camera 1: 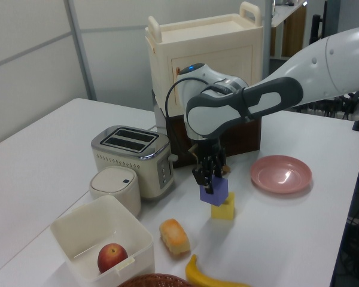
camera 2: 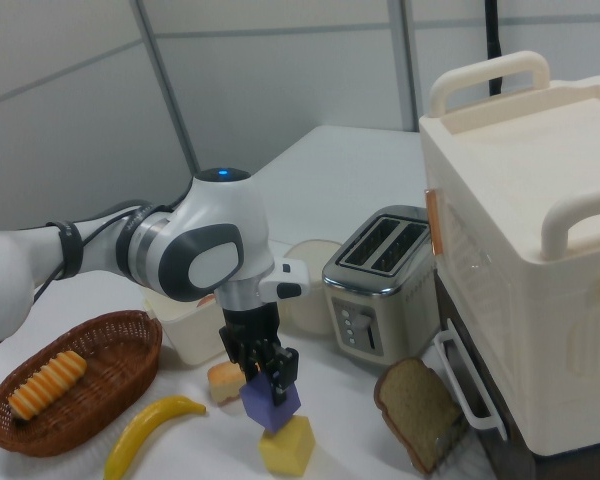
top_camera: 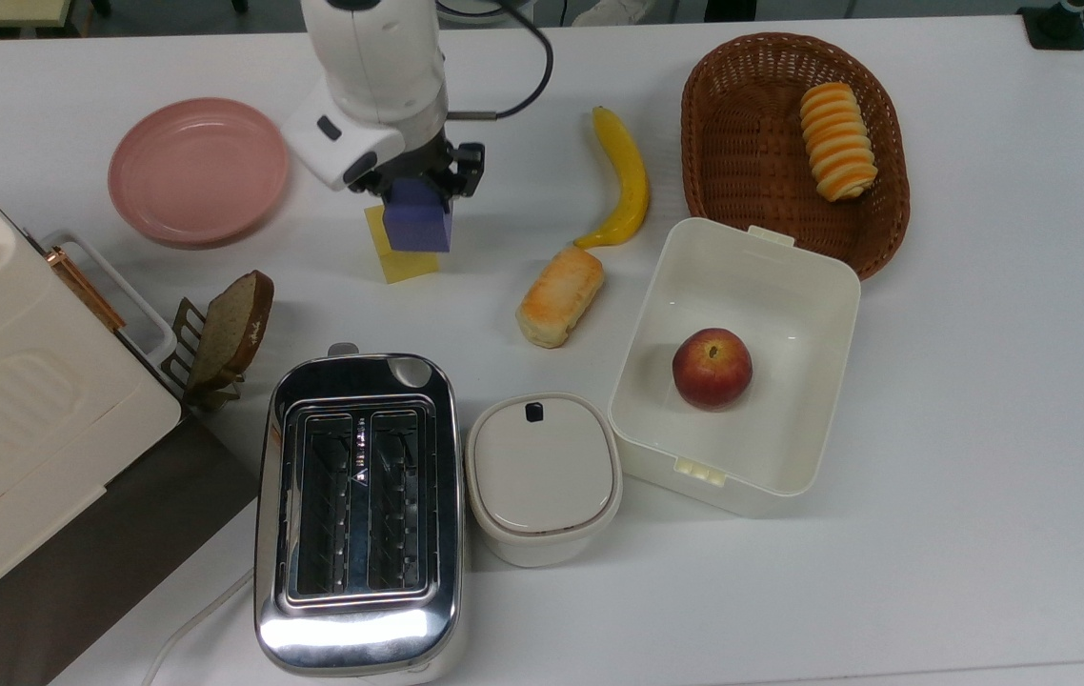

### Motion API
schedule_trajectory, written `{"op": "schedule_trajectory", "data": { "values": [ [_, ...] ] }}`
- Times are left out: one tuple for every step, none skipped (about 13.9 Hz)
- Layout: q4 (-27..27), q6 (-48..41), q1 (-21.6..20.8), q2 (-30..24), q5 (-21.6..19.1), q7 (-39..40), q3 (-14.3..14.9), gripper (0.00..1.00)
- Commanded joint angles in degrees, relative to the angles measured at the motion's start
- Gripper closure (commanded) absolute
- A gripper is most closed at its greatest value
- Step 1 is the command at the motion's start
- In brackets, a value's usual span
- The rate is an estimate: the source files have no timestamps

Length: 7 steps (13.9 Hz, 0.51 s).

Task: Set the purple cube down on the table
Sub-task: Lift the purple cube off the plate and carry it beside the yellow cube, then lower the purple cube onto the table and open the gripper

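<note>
1. Bare table (top_camera: 980,400) is seen along the top view's right and bottom edges.
2. An open strip is left between the pink plate (top_camera: 197,170) and the yellow cube (top_camera: 399,257).
3. Passage toward the top view's right is narrowed by the banana (top_camera: 623,181), bread roll (top_camera: 561,295) and white box (top_camera: 742,286).

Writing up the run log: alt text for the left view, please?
A white robot arm's claw holds the purple cube just above the yellow cube on the white table, with an empty pink plate to the left view's right and a toaster to its left.
</note>
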<state>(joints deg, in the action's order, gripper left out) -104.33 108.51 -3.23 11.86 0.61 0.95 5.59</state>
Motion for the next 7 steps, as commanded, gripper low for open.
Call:
{"op": "schedule_trajectory", "data": {
  "values": [
    [-0.4,0.6,-1.9,-1.0,0.7,-1.9,0.2,0.67],
    [-0.4,0.1,-2.4,-1.2,0.8,-3.5,0.0,0.67],
    [-0.4,-1.7,-2.8,-1.3,0.8,-4.7,-1.4,0.67],
    [-0.4,-3.1,-2.8,-1.3,0.7,-5.1,-2.8,0.67],
    [-0.5,-4.5,-3.4,-1.3,0.7,-6.0,-4.1,0.67],
    [-0.7,-5.1,-4.8,-1.3,0.7,-7.6,-4.2,0.67],
    [-1.4,-5.1,-6.1,-1.3,0.7,-8.8,-4.2,0.67]
  ]
}}
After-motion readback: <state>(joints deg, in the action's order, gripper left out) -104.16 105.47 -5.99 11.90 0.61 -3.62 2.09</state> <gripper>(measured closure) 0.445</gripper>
